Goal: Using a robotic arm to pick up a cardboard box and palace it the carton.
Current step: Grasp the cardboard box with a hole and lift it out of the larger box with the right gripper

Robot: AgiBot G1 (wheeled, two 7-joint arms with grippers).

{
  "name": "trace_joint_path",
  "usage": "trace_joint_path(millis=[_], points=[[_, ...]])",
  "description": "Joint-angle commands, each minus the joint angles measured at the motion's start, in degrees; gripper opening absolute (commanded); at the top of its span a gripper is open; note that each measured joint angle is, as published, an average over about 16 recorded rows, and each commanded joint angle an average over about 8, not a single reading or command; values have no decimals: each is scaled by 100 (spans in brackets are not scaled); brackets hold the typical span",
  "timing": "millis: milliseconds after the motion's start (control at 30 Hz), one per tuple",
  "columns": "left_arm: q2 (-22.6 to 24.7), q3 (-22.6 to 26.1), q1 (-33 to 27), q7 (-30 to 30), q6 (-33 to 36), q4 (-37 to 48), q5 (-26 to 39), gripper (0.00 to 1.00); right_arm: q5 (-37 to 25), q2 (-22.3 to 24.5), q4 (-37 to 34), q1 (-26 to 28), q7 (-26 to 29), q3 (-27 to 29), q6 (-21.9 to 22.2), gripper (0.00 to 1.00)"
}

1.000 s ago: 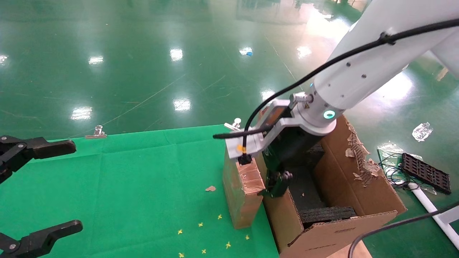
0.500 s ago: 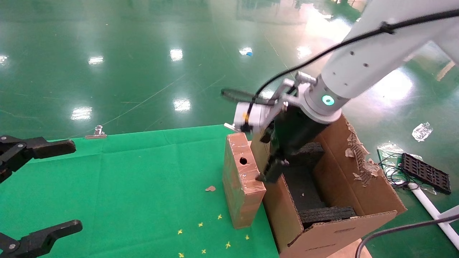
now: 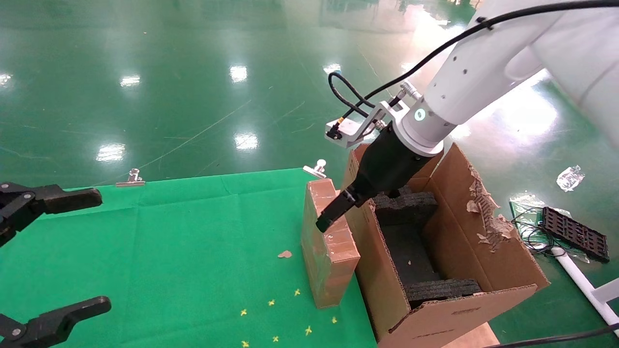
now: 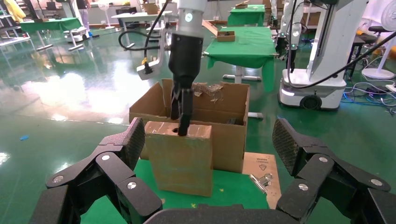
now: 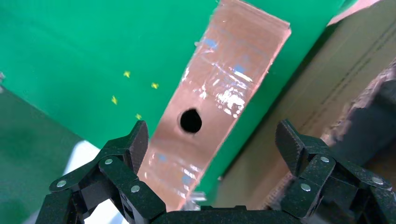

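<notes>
Hovering right gripper (image 3: 333, 215) — jaws released — over cardboard box (image 3: 329, 251) beside carton (image 3: 483, 261); left gripper (image 4: 205, 154) released.

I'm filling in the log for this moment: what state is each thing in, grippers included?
Right gripper: open, poised above the small box's top.
Left gripper: open, parked off to the left over the green cloth.
Small box: upright on the cloth, taped shut, not gripped, right beside the carton.
Carton: flaps up, one flap torn, black foam inside, no box in it yet.
</notes>
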Motion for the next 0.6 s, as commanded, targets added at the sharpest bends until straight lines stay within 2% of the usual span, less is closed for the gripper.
trace_joint_path(millis=[33,100,167,200,300,367,400,467,600], points=[[0,1,0,0,0,0,0,100,51,-113,-320,-97,-9,-1,23,100],[0,1,0,1,0,0,-1,100,66,-203,-511,-146,-86,-3,43,100],[-1,2,0,1,-1,0,-1,100,20,-299,-655,-165,-160,-34,54,91],[-1,2,0,1,-1,0,-1,100,-8,-347,-715,-171,-187,-54,51,81],[-1,3,-1,1,-1,0,-2,100,-102,-479,-847,-181,-246,-124,17,44],[-1,3,-1,2,-1,0,-2,95,-166,-555,-900,-181,-260,-174,-14,19],[-1,4,-1,2,-2,0,-2,88,-191,-586,-916,-183,-262,-195,-30,10],[-2,4,-1,2,-2,0,-3,74,-233,-637,-929,-184,-259,-232,-59,0],[-2,5,-1,3,-2,0,-4,32,-273,-686,-897,-187,-237,-280,-99,0]])
